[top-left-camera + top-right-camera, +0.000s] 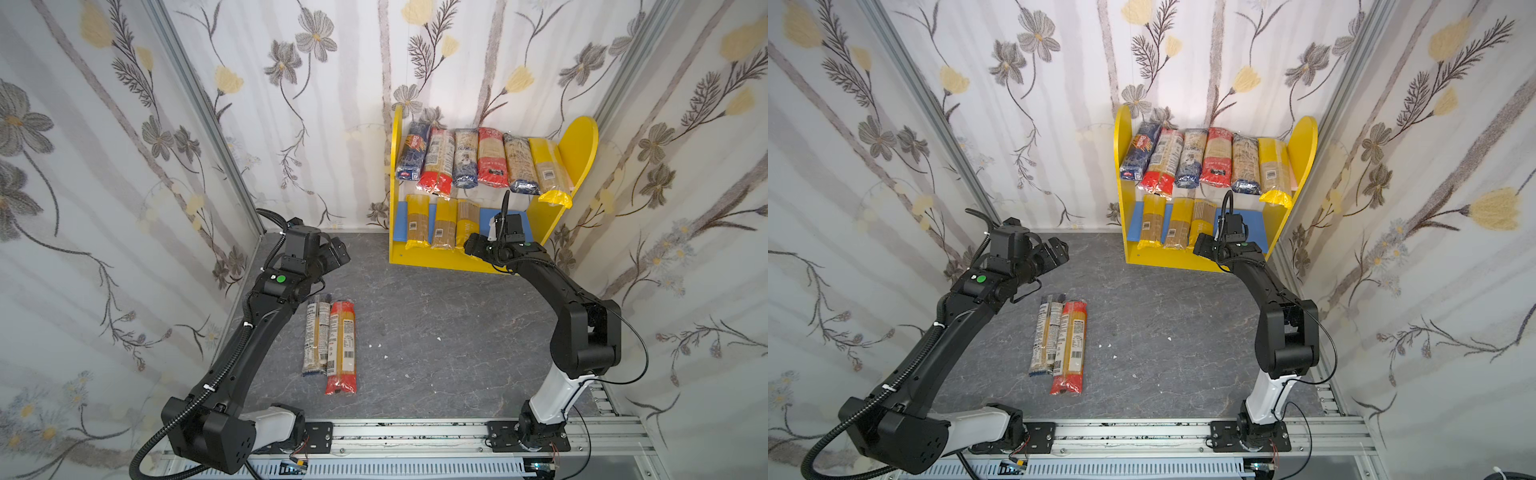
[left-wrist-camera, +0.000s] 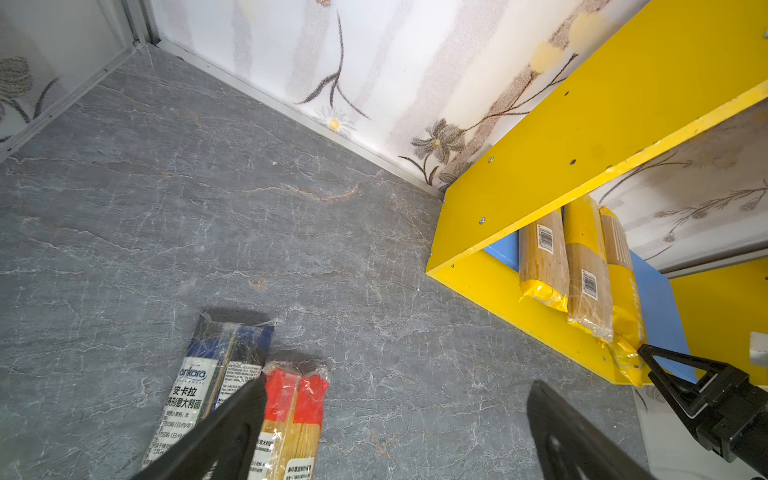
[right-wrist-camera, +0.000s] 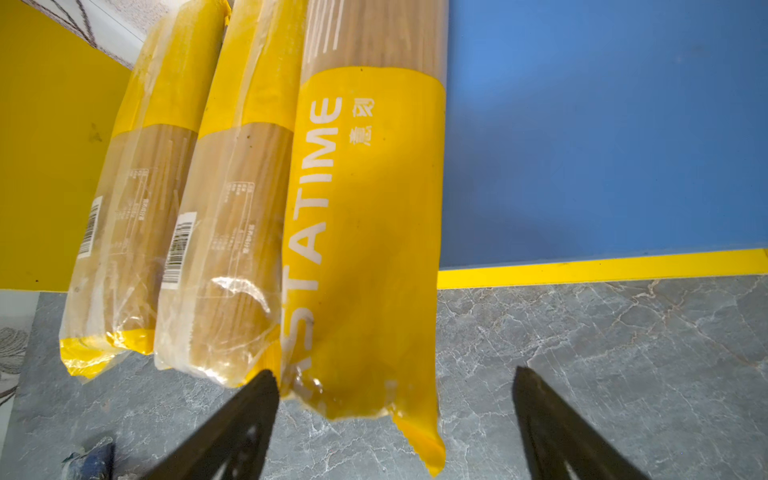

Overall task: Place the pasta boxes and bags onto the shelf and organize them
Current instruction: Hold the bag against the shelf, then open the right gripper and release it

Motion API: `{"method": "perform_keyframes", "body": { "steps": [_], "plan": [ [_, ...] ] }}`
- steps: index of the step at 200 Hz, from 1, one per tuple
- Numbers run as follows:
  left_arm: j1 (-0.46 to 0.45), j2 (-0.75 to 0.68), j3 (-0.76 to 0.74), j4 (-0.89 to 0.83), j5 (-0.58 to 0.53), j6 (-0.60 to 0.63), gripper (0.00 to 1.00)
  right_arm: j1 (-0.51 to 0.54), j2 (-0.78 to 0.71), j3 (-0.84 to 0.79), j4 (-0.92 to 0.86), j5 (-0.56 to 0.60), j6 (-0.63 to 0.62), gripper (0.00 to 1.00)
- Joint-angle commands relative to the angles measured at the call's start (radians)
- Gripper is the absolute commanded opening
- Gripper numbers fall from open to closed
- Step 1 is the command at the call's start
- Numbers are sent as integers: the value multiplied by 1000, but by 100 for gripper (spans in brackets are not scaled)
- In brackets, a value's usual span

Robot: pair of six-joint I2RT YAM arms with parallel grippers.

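The shelf (image 1: 440, 259) stands at the back right. Its upper board carries several pasta packets (image 1: 465, 158) side by side. On the blue lower board lie three yellow-ended packets (image 1: 442, 222). My right gripper (image 3: 395, 399) is open at the front of that board. The overhanging end of the third yellow packet (image 3: 365, 249) hangs between its fingers, close to one of them. On the floor lie a blue-ended packet (image 1: 316, 336) and a red-ended packet (image 1: 343, 347). My left gripper (image 2: 397, 399) hovers open over their far ends and holds nothing.
Bare blue board (image 3: 602, 124) shows beside the third yellow packet. The rightmost upper packet (image 1: 550, 174) sticks out past the board's front. Flowered walls close in on three sides. A metal rail (image 1: 415, 432) runs along the front. White crumbs (image 1: 378, 345) dot the grey floor.
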Motion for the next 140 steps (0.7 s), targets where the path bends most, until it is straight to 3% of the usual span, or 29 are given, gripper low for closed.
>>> {"method": "perform_keyframes", "body": {
  "steps": [1,20,39,76,114,140],
  "plan": [
    [-1,-4,-3,14,-31,-16,100,-2,18,20,43,-12,-15,69],
    [0,-30,-3,13,-40,-17,100,-5,40,48,45,-14,-22,63],
    [1,-27,3,14,-43,-13,100,-10,66,89,36,-20,-24,65],
    [0,-17,27,12,-39,-13,100,-11,38,103,10,-43,-61,90],
    [-6,-36,-3,10,-29,-81,100,-10,-31,50,-32,-78,-90,98],
    [-52,-76,-133,10,-70,-153,100,-10,-69,-21,-24,-100,-87,100]
  ]
}}
